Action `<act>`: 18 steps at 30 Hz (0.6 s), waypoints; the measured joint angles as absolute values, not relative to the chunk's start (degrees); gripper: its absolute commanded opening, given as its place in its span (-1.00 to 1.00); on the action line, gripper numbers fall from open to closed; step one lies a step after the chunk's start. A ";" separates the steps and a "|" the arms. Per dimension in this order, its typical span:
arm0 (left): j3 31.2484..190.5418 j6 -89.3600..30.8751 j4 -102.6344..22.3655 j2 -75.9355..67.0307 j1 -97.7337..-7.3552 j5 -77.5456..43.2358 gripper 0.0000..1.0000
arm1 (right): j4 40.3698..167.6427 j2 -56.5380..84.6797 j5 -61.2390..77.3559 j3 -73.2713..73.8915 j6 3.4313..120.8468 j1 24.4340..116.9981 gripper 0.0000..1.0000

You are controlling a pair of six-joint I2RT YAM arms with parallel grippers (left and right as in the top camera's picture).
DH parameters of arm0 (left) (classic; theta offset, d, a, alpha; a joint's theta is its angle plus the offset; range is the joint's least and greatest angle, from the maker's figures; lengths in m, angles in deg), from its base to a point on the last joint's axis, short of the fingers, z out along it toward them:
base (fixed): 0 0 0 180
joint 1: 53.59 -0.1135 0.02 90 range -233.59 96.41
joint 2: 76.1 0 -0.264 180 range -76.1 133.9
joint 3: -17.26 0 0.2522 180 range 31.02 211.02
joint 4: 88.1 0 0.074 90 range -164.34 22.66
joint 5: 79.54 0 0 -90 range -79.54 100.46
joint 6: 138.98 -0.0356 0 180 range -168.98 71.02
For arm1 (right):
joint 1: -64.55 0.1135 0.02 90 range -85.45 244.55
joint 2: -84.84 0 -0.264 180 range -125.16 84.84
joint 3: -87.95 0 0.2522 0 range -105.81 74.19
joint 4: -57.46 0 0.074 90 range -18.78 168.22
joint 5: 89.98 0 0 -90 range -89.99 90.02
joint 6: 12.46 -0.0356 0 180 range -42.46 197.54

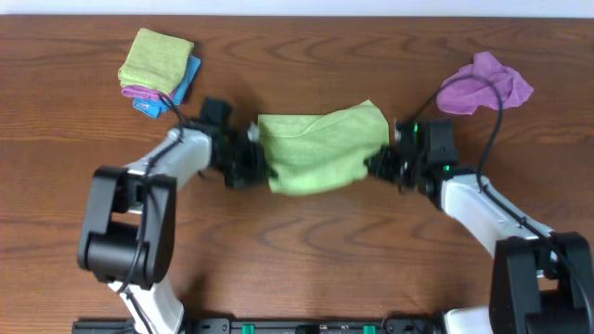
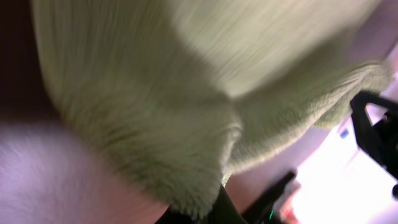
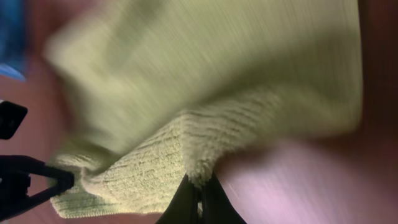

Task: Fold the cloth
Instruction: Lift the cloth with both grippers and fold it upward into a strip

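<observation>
The cloth (image 1: 320, 147), a lime-green fuzzy towel, is spread out in the middle of the wooden table, stretched between both arms. My left gripper (image 1: 252, 160) is shut on its left edge, and my right gripper (image 1: 380, 163) is shut on its right edge. In the left wrist view the cloth (image 2: 186, 93) fills most of the frame and drapes over the dark fingers of the left gripper (image 2: 208, 210). In the right wrist view a corner of the cloth (image 3: 205, 99) is pinched between the closed fingers of the right gripper (image 3: 199, 196).
A stack of folded cloths (image 1: 156, 56), green on top of purple and bright blue, sits at the back left. A crumpled purple cloth (image 1: 483, 83) lies at the back right with a cable running by it. Bare table (image 1: 316, 250) lies in front.
</observation>
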State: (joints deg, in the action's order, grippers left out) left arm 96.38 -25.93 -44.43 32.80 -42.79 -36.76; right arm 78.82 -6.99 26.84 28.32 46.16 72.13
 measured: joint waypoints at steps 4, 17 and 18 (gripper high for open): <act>107.77 -24.79 -46.48 31.23 -44.56 -32.91 -0.88 | 76.50 -6.92 24.00 19.80 46.66 72.13 -0.97; 122.74 -24.34 -44.54 30.77 -45.71 -27.08 -0.88 | 84.39 -11.03 20.79 0.58 52.24 72.30 -0.97; 122.81 -25.06 -41.94 30.77 -45.89 -27.23 -0.88 | 86.53 -11.03 21.01 0.12 52.59 72.41 -0.97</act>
